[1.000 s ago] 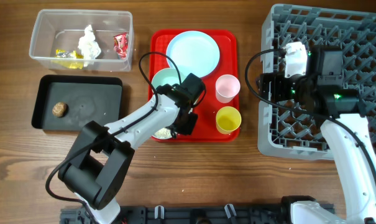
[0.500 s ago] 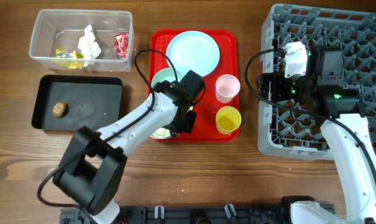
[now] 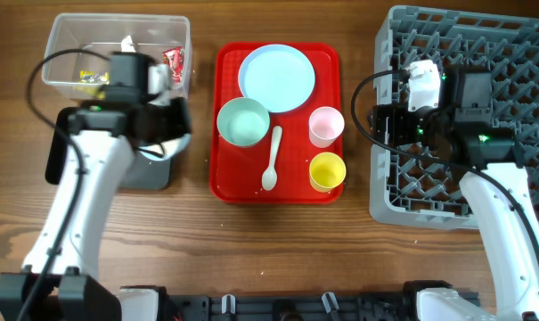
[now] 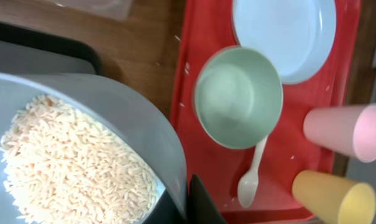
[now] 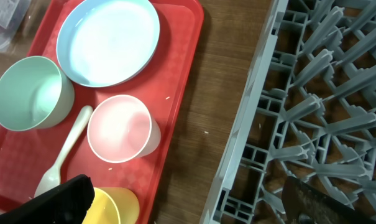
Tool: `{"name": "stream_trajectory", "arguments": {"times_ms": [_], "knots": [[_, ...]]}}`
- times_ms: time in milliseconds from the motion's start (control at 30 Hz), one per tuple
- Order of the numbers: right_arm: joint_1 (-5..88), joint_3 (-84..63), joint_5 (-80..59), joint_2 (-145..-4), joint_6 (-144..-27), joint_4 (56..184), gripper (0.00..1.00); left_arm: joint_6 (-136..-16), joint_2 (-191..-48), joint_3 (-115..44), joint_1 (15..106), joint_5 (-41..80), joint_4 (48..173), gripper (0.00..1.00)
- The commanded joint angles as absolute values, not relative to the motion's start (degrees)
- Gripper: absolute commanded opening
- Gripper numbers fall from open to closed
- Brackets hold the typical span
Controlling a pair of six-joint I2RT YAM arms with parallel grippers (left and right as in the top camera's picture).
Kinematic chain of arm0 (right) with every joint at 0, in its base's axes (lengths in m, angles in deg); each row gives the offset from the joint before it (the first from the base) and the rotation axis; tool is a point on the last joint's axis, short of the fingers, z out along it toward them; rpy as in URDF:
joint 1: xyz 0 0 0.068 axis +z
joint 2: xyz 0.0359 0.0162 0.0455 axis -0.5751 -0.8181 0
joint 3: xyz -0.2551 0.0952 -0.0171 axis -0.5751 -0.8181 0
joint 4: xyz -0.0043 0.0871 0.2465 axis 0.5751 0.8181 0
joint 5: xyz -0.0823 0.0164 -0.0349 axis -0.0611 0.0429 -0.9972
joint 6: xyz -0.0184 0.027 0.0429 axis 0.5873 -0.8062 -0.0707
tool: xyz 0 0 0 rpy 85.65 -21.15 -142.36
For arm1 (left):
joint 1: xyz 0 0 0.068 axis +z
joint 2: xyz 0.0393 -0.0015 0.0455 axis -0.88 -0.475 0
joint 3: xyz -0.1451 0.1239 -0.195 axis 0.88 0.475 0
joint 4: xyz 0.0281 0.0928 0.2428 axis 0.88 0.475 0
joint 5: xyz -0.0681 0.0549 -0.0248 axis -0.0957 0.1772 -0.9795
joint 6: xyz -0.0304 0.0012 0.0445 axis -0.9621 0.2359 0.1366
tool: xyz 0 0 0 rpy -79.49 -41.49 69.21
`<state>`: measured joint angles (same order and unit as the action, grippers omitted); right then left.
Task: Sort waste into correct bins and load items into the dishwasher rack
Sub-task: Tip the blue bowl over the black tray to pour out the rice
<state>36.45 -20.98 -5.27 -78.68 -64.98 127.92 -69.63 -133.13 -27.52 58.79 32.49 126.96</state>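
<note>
1. A brown wooden table (image 3: 278, 250) filled the background, with a flat red tray (image 3: 229, 183) lying near its middle.
2. The left gripper (image 4: 186, 202) was clamped on the rim of a rice-filled bowl (image 4: 119, 109), one dark finger showing just inside the wall. The white rice (image 4: 69, 162) was heaped in the bowl's lower half.
3. That bowl hung left of the red tray, above the black tray (image 4: 32, 56), which the overhead view showed mostly hidden beneath the arm.
4. The clear tub (image 3: 73, 22) sat left of the red tray and further back. It held a white tissue (image 3: 126, 43), a red wrapper (image 3: 173, 61) and a yellow wrapper (image 3: 91, 78).
5. On the red tray lay the round plate (image 3: 276, 78) at the back and an empty second bowl (image 3: 243, 120) in front of it to the left. The white spoon (image 3: 271, 160) lay beside that bowl.
6. The pink cup (image 3: 326, 125) and the yellow cup (image 3: 327, 171) stood along the tray's right side, and a few white grains (image 4: 186, 65) dotted its left side.
7. The right gripper (image 5: 184, 202) was spread wide and empty, right of the red tray, above the near edge of the grey dishwasher rack (image 3: 518, 53)
8. The rack stood right of the red tray, apart from it, and nothing could be seen loaded among the pegs in view
</note>
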Motion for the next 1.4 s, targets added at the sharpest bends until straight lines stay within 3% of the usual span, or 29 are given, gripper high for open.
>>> {"name": "stream_trajectory", "arguments": {"times_ms": [0, 233, 500, 1367], "knots": [[36.4, -20.6, -4.5, -79.3, -65.8, 127.8, 1.0, -62.2, -135.9, -27.0, 68.9, 15.2, 125.6, 0.04], [36.4, -20.6, -4.5, -79.3, -65.9, 127.7, 1.0, -52.4, -142.4, -24.3, 81.0, -5.2, 123.6, 0.04], [36.4, -20.6, -4.5, -79.3, -65.9, 127.8, 1.0, -46.5, -147.8, -24.2, 86.5, -18.4, 124.1, 0.04], [36.4, -20.6, -4.5, -79.3, -65.8, 127.8, 1.0, -46.3, -153.8, -24.2, 95.6, -41.9, 127.8, 0.04]]}}
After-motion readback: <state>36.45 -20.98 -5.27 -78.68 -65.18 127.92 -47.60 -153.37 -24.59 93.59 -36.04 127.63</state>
